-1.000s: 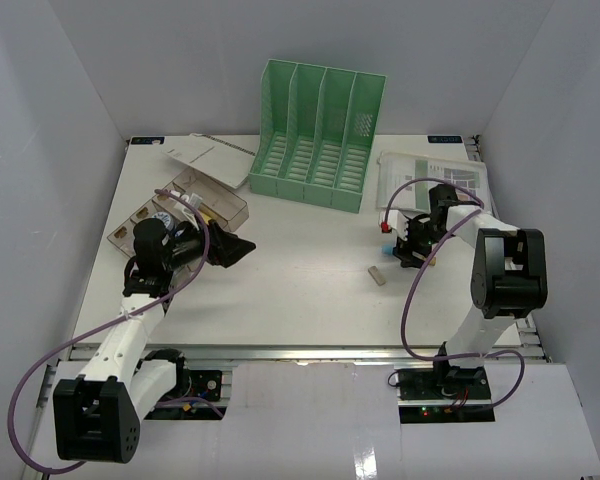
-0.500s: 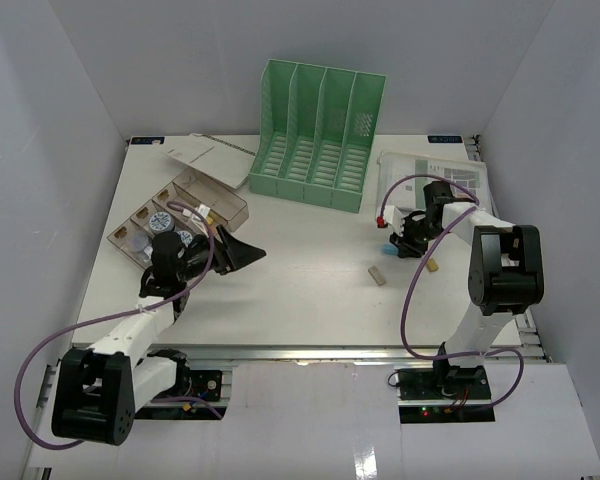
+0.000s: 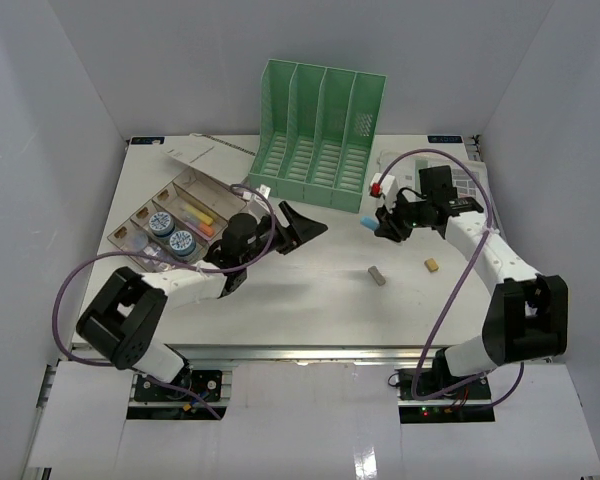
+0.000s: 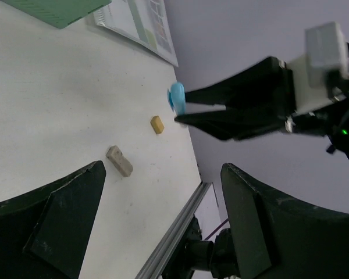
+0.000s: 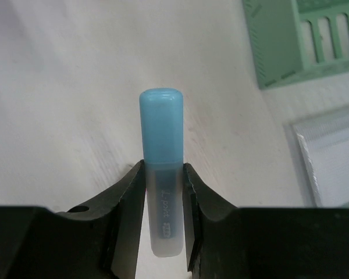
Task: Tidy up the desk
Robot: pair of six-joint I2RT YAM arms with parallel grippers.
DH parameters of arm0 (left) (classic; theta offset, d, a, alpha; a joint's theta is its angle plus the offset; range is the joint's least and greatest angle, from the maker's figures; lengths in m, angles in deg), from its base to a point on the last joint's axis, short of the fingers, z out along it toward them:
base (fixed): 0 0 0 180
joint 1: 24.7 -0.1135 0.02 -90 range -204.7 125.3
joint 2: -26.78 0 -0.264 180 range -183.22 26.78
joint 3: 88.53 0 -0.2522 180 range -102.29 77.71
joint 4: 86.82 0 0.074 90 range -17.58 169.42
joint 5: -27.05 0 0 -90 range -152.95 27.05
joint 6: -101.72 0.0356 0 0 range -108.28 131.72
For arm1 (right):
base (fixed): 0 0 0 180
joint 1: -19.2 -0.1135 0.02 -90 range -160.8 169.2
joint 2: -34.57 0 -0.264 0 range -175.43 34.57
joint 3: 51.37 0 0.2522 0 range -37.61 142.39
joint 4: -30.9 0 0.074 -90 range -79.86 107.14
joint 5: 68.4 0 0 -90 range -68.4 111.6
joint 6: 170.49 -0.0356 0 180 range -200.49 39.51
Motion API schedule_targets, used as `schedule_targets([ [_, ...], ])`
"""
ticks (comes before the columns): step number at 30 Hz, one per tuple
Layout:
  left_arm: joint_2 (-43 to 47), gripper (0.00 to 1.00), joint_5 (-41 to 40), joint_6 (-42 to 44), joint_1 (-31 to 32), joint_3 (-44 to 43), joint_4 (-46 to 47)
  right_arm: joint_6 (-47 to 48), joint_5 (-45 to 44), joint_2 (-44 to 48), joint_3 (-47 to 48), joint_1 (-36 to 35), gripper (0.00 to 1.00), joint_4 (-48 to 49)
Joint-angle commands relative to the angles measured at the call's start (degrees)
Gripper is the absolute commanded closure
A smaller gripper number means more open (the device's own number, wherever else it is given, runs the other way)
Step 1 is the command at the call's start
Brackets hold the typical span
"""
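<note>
Blue marker (image 5: 161, 122) is clamped between the fingers of the right pincer (image 5: 163, 170), just in front of the green rack (image 3: 315, 140). The left pincer (image 4: 163, 174) hangs spread wide apart over mid-counter. The white counter (image 3: 310, 295) lies beneath both arms and carries the rack.

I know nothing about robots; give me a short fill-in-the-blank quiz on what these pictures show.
The right end effector is shut on a small translucent tube with a ___ cap.
The left end effector is open and holds ___.
The green plastic file rack on the white desk has ___ slots.
Missing words: blue; nothing; four.
</note>
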Motion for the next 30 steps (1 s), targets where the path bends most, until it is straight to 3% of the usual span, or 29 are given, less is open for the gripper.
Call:
schedule_targets([
  [1,-7.6,0.12,-11.7,-3.9,3.9,-7.3,3.0,-18.6,-0.4,7.9,-5.8,-5.9,0.92,10.3],
  [7,-14.0,0.17,-13.2,-4.0,6.8,-14.9,2.4,-24.8,-3.5,11.1,-7.1,-9.5,0.92,13.1],
  [18,-15.7,0.4,-12.9,-4.0,8.7,-14.8,4.1,-30.0,-1.5,7.8,-5.0,-10.9,0.92,14.0],
  [22,-15.2,0.53,-12.1,-3.7,8.7,-14.3,4.1,-31.1,-0.3,6.1,-3.9,-11.0,0.91,14.3],
  [25,-14.5,0.69,-11.1,-3.1,8.7,-14.0,4.2,-31.0,-0.2,4.5,-2.9,-11.0,0.85,14.1],
  [30,-12.3,0.8,-11.3,-1.9,8.7,-12.5,2.7,-30.3,1.4,-0.3,2.0,-11.3,0.79,11.9],
])
